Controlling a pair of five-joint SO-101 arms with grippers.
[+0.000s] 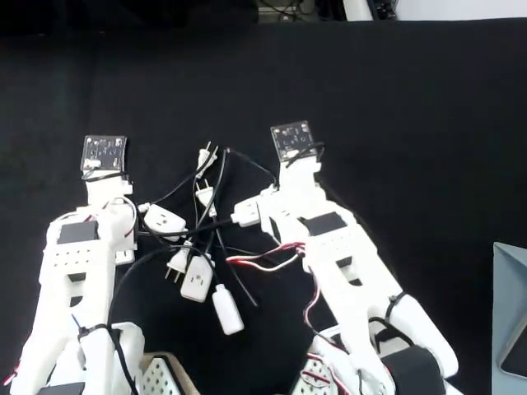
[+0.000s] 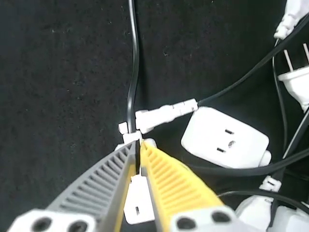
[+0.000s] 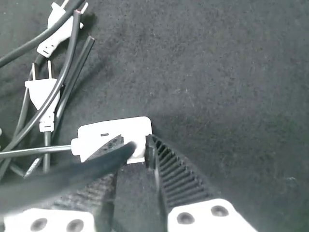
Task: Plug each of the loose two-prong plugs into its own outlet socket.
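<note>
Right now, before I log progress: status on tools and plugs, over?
Left tool shut on thin black cord. Right tool shut on white plug at white rectangular plastic socket block. White two-prong plug loose, unplugged. Other black cords tangled across it.

The plugs [image 3: 35, 88] and sockets [image 2: 224, 137] are white, the cords [image 2: 133, 72] and bench [image 1: 412, 99] black, the left claw [image 2: 139, 152] ribbed grey and yellow

A black cloth tabletop [image 1: 428, 123] spreads across the whole scene. At its right edge sits a pale grey-blue container [image 1: 506, 280], partly cut off, with something dark inside. Beyond the far edge runs a narrow strip: dark cables [image 1: 284, 10] and a white surface [image 1: 445, 8].
</note>
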